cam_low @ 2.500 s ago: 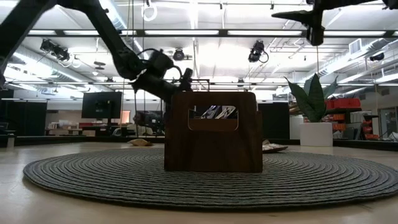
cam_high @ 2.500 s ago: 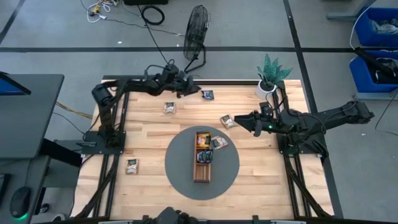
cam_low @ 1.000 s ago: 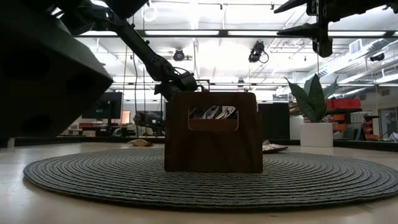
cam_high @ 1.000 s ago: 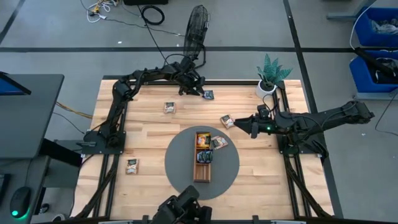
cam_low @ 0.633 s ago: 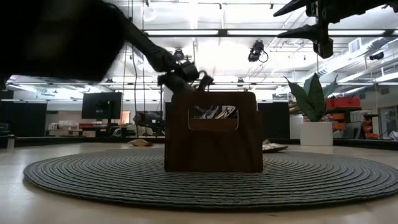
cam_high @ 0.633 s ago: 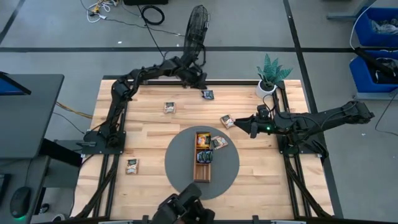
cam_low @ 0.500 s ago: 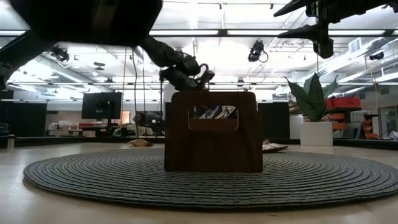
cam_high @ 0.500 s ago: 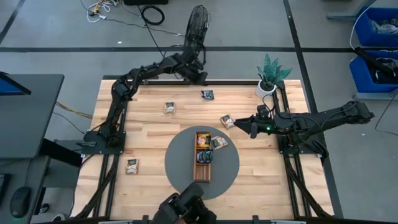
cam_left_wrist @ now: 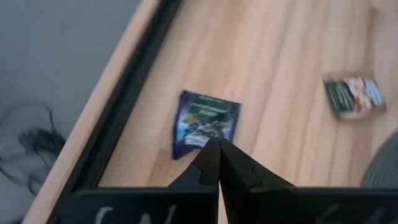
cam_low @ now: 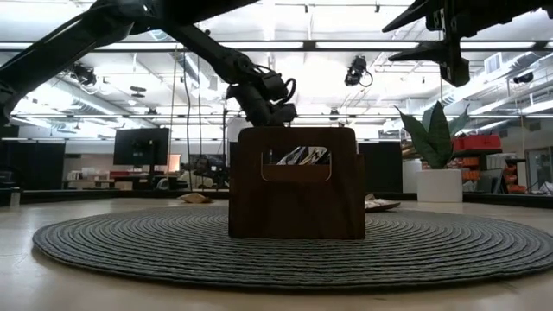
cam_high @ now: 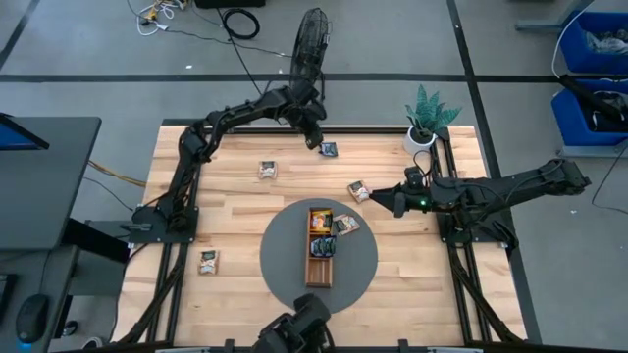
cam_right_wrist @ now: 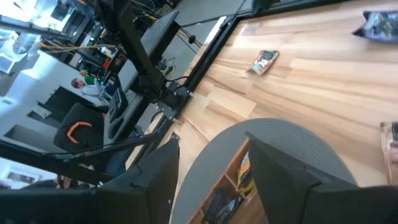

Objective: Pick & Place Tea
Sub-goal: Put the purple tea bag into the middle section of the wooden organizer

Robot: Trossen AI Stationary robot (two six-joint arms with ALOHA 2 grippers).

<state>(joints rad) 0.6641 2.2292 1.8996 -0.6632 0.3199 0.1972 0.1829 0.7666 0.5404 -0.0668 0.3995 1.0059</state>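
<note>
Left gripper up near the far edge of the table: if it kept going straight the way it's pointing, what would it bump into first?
Most likely the dark blue tea sachet lying flat on the wooden table. The shut left gripper points down at its near edge; how much gap remains is hard to judge.

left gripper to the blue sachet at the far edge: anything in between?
Nothing visible. The left gripper is shut, its tips right over the near edge of the blue sachet, which lies flat on bare table beside the black edge rail. The next sachet lies well apart.
</note>
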